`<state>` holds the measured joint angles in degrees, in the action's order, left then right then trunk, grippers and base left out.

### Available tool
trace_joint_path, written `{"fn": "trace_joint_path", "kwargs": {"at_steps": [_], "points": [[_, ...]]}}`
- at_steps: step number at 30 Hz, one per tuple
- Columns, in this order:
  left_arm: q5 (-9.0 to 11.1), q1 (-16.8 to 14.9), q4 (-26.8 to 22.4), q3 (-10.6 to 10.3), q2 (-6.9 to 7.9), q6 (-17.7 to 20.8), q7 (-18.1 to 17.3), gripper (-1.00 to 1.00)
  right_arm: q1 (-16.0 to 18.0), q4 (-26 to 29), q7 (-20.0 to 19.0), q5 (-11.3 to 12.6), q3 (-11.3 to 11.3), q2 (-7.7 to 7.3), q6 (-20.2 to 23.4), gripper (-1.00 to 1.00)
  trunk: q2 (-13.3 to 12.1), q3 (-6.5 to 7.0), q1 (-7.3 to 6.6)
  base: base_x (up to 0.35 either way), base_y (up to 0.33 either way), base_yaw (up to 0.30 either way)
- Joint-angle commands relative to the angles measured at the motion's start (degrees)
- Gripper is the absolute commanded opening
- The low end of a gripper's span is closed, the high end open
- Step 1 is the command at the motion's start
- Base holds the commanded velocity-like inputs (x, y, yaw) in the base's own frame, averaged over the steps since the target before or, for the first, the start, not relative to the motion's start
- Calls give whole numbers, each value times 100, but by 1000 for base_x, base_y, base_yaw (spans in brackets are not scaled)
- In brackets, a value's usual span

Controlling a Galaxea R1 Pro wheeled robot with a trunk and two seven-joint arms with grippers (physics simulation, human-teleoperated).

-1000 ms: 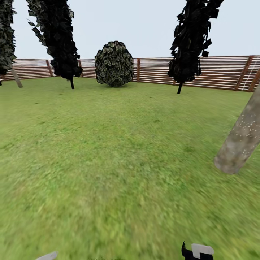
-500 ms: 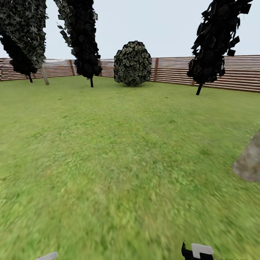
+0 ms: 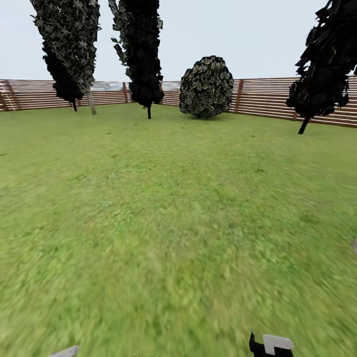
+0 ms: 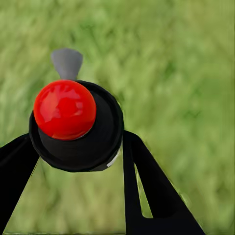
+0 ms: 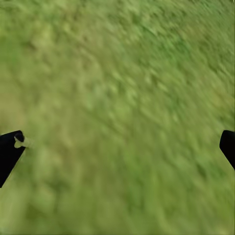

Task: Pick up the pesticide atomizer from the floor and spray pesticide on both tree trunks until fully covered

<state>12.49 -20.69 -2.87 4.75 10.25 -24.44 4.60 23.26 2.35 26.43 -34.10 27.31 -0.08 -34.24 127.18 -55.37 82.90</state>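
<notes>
The pesticide atomizer (image 4: 76,125), black with a red cap, is sitting pinched in the left end effector (image 4: 78,161) above the lawn (image 3: 163,223). The right end effector (image 5: 117,152) is hanging spread wide. A pale-trunked tree (image 3: 69,44) is standing at eleven o'clock by the fence (image 3: 277,101).
</notes>
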Motion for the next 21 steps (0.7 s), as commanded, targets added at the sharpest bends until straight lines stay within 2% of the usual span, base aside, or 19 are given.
{"fn": "trace_joint_path", "kwargs": {"at_steps": [1, 21], "points": [[-18, -5, 5, 44, -3, -17, -3, -100, 3, -6, 29, -61, 37, -1, -13, 100, 2, -5, -1, 0, 0, 283], [-18, -5, 5, 44, -5, -17, -3, -100, 3, -13, 29, -61, 37, -1, -13, 100, 2, -5, -1, 0, 0, 283]]}}
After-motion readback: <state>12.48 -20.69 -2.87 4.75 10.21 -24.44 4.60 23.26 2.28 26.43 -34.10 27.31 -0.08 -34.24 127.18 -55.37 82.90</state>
